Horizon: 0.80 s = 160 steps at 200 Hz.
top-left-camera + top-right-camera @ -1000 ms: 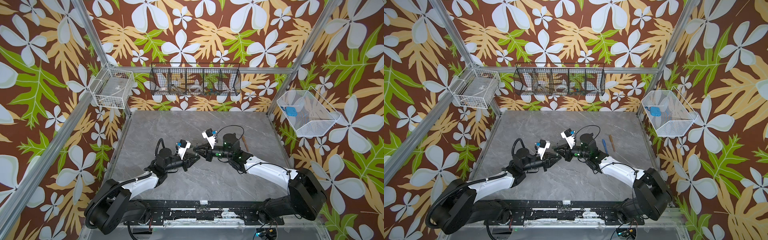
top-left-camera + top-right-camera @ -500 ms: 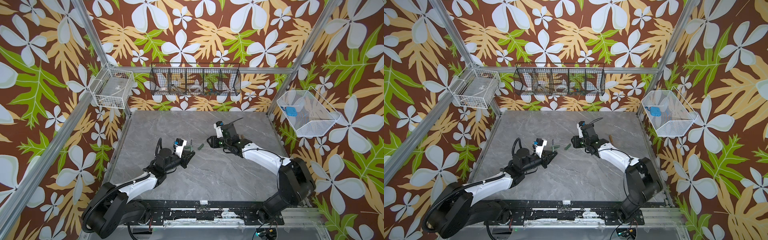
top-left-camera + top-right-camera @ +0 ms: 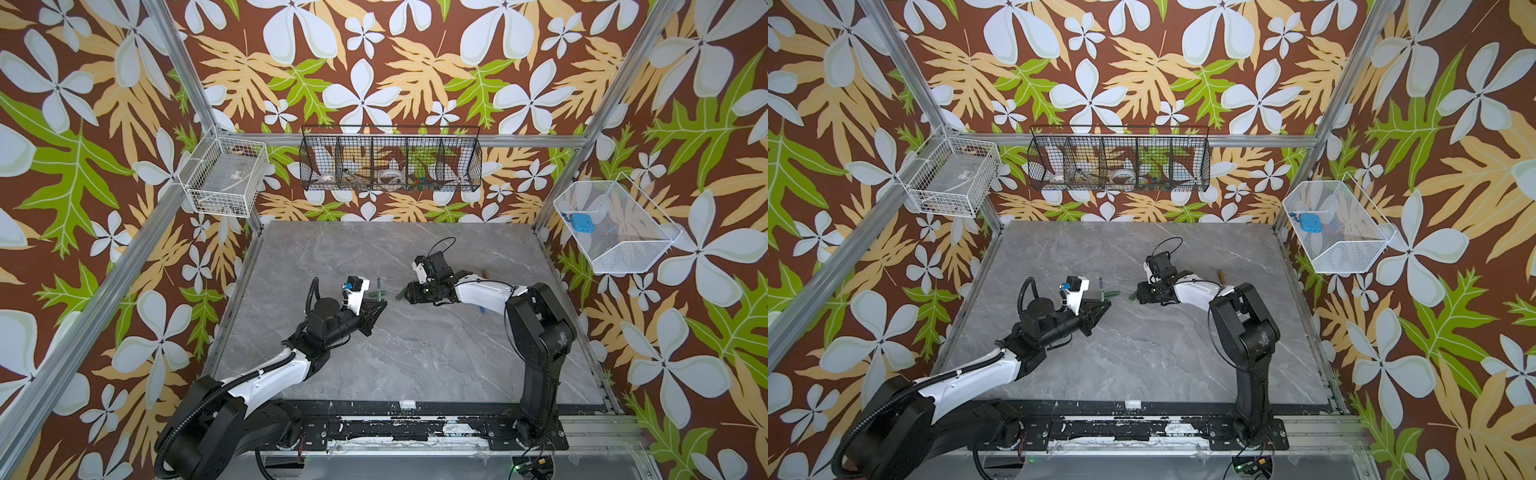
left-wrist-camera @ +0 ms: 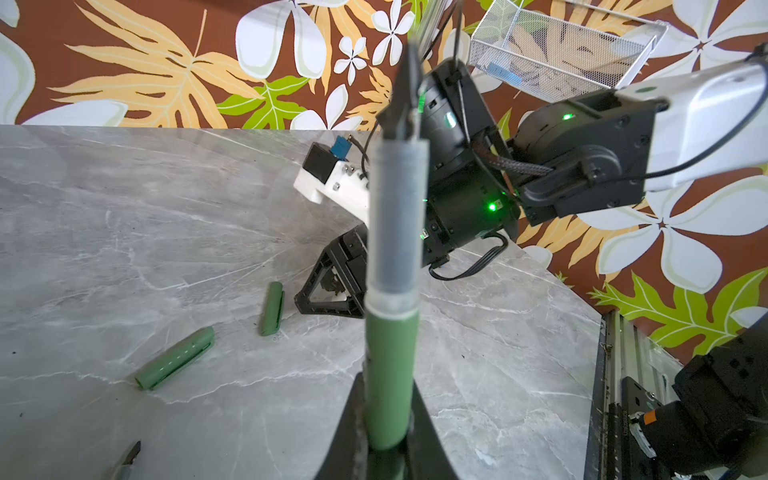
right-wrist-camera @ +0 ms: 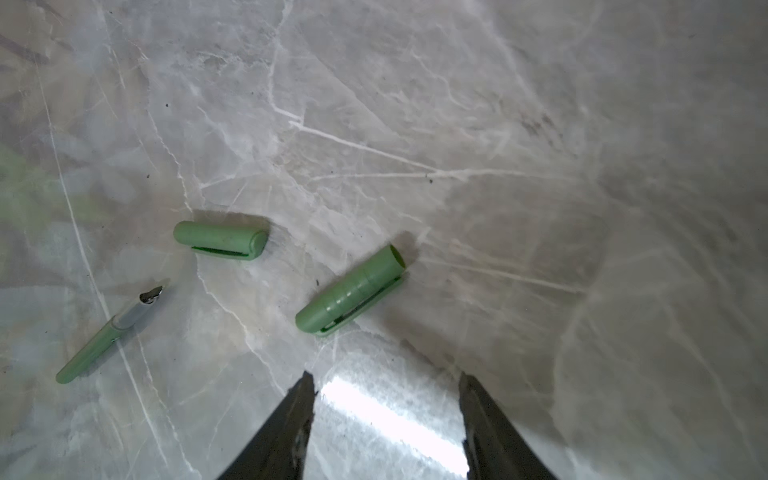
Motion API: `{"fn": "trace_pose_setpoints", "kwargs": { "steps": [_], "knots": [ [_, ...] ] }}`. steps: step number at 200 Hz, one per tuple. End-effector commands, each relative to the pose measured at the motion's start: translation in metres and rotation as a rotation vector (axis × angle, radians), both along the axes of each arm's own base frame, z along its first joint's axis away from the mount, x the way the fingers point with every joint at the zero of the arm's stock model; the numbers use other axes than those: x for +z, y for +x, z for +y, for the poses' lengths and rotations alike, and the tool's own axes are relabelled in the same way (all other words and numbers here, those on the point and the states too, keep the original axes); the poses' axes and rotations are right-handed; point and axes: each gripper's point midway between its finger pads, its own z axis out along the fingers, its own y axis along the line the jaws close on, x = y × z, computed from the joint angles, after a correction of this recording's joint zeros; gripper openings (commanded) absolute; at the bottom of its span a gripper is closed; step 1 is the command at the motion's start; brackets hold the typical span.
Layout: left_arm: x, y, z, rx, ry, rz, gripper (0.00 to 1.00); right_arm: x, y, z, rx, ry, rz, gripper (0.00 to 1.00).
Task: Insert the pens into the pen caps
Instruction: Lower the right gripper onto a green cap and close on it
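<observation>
Moved: right claw (image 3: 409,293) has drawn back from the left claw (image 3: 381,304), which it met at mid-table a second ago, and now sits low, right of centre in both top views.
Left claw: clenched, grasping a green pen (image 4: 390,365) by its barrel; the grey section and dark tip stick up past the fingers.
Right claw: released, jaws spread with nothing between them, tips just above the marble table (image 5: 540,124).
Caps: near green cap (image 5: 351,291) lies just ahead of the right claw; far green cap (image 5: 220,241) lies beyond it, apart.
Loose pen: second green pen (image 5: 108,336) lies flat and uncapped near the far green cap.
Outer edge: orange-brown pen (image 3: 484,274) lies on the table behind the right arm.
</observation>
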Motion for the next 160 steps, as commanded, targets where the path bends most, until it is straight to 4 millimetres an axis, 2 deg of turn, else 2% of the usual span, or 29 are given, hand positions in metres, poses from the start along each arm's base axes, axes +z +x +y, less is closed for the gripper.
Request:
{"fn": "trace_pose_setpoints", "kwargs": {
  "steps": [1, 57, 114, 160],
  "knots": [
    [0.004, 0.002, 0.002, 0.013, 0.003, -0.020, 0.00, -0.001, 0.003, 0.009, 0.015, 0.029, -0.003, 0.58],
    [0.000, 0.003, -0.001, 0.003, 0.007, -0.010, 0.00, -0.014, 0.008, 0.019, 0.050, 0.009, 0.014, 0.59],
    [-0.002, 0.002, -0.003, -0.012, 0.010, -0.010, 0.00, -0.017, 0.016, 0.051, 0.143, -0.001, 0.002, 0.56],
    [-0.003, 0.002, -0.003, -0.015, 0.014, -0.010, 0.00, -0.020, 0.020, 0.067, 0.194, 0.027, 0.006, 0.55]
  ]
}}
